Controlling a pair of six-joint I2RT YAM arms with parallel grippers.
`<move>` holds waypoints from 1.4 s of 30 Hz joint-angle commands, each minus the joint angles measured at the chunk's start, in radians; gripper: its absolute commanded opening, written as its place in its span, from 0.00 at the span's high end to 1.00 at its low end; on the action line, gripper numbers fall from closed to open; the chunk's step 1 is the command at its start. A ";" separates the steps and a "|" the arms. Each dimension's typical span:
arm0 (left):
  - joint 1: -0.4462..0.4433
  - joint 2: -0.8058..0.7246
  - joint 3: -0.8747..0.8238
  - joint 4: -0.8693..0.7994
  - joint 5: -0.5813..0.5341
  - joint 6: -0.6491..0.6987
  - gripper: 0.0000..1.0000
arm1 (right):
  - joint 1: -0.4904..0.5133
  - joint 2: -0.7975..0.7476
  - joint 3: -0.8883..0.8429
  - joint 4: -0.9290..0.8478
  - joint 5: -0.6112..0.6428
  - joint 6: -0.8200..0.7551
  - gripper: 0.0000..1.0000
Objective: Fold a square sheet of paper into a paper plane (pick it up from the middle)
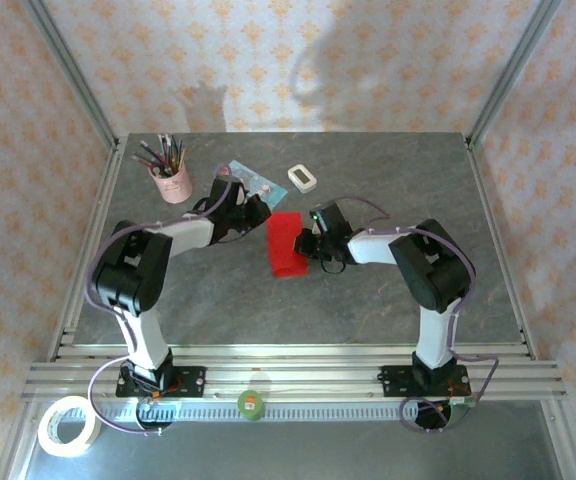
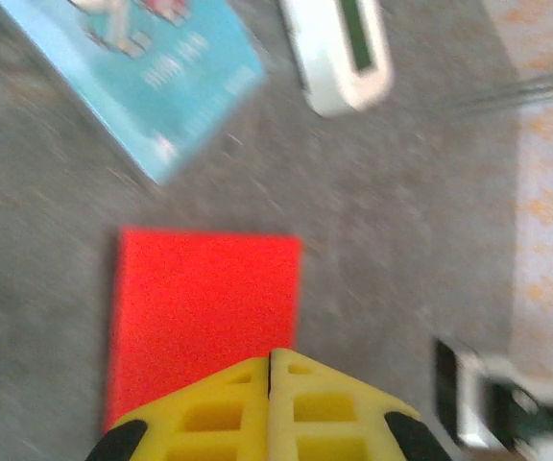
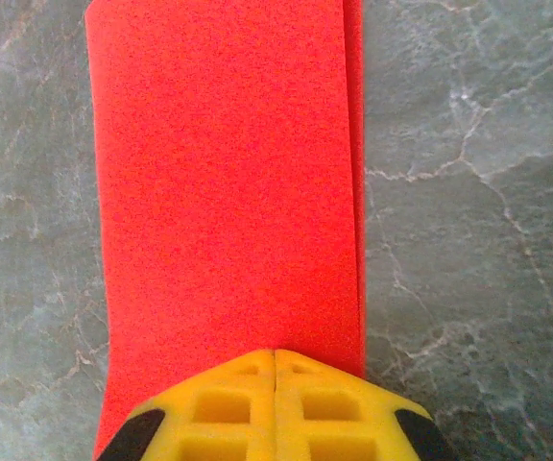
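Red and flat, the square sheet of paper [image 3: 224, 182] lies doubled into a strip on the grey table [image 3: 468, 240], running out from under the right gripper [image 3: 275, 357]. Those fingers are pressed together, with nothing visibly nipped between them. The left gripper [image 2: 270, 360] is closed tight too, above the strip's far left corner, not touching it. The long axis runs straight ahead of the right fingertips, and there's no tip formed, so no real heading. A sliver of lower layer peeks out to their right. For a clean crease: pin one end, sweep firmly along the fold, keep edges flush.
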 commanded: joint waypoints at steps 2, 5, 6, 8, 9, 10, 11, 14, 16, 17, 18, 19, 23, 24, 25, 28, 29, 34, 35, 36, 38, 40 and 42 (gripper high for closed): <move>-0.087 -0.067 -0.170 0.103 -0.030 -0.168 1.00 | -0.033 0.132 -0.140 -0.333 0.215 0.072 1.00; -0.127 -0.101 -0.271 0.192 -0.030 -0.279 1.00 | -0.033 0.110 -0.151 -0.298 0.195 0.125 1.00; -0.133 -0.109 -0.298 0.215 -0.038 -0.308 1.00 | -0.033 0.103 -0.155 -0.288 0.189 0.141 1.00; -0.138 -0.118 -0.327 0.240 -0.046 -0.335 1.00 | -0.034 0.092 -0.164 -0.271 0.179 0.164 1.00; -0.138 -0.119 -0.328 0.234 -0.059 -0.332 1.00 | -0.034 0.087 -0.168 -0.262 0.178 0.171 1.00; -0.137 -0.116 -0.317 0.218 -0.067 -0.323 1.00 | -0.033 0.087 -0.170 -0.258 0.179 0.176 1.00; -0.137 -0.108 -0.299 0.195 -0.069 -0.312 1.00 | -0.033 0.087 -0.169 -0.256 0.181 0.179 1.00; -0.138 -0.087 -0.255 0.170 -0.078 -0.300 1.00 | -0.034 0.092 -0.165 -0.255 0.188 0.184 1.00; -0.137 -0.073 -0.233 0.164 -0.087 -0.300 1.00 | -0.034 0.094 -0.162 -0.256 0.188 0.185 1.00; -0.137 -0.066 -0.222 0.162 -0.092 -0.303 1.00 | -0.034 0.094 -0.162 -0.255 0.188 0.188 1.00; -0.137 -0.057 -0.213 0.163 -0.095 -0.303 1.00 | -0.034 0.093 -0.162 -0.253 0.189 0.190 1.00; -0.138 -0.048 -0.205 0.161 -0.098 -0.307 1.00 | -0.034 0.094 -0.162 -0.253 0.189 0.191 1.00; -0.137 0.004 -0.171 0.163 -0.106 -0.320 1.00 | -0.034 0.093 -0.162 -0.250 0.188 0.198 1.00; -0.137 0.016 -0.163 0.161 -0.106 -0.323 1.00 | -0.034 0.093 -0.164 -0.250 0.189 0.199 1.00; -0.138 0.029 -0.156 0.160 -0.108 -0.327 1.00 | -0.034 0.093 -0.164 -0.250 0.189 0.200 1.00; -0.137 0.055 -0.151 0.155 -0.110 -0.344 1.00 | -0.033 0.092 -0.164 -0.257 0.194 0.198 1.00; -0.137 0.057 -0.158 0.150 -0.117 -0.349 1.00 | -0.034 0.093 -0.165 -0.261 0.198 0.197 1.00; -0.130 0.034 -0.256 0.161 -0.180 -0.382 1.00 | -0.034 0.096 -0.165 -0.280 0.230 0.194 1.00; -0.123 0.025 -0.278 0.167 -0.187 -0.387 1.00 | -0.034 0.101 -0.163 -0.285 0.236 0.191 1.00; -0.116 0.019 -0.303 0.175 -0.190 -0.390 1.00 | -0.034 0.106 -0.162 -0.288 0.240 0.189 1.00; -0.094 -0.003 -0.353 0.197 -0.190 -0.394 1.00 | -0.034 0.112 -0.164 -0.293 0.248 0.186 1.00; -0.068 -0.026 -0.378 0.196 -0.186 -0.388 1.00 | -0.033 0.117 -0.165 -0.298 0.256 0.183 1.00; -0.040 -0.050 -0.377 0.165 -0.176 -0.363 1.00 | -0.033 0.118 -0.165 -0.301 0.263 0.177 1.00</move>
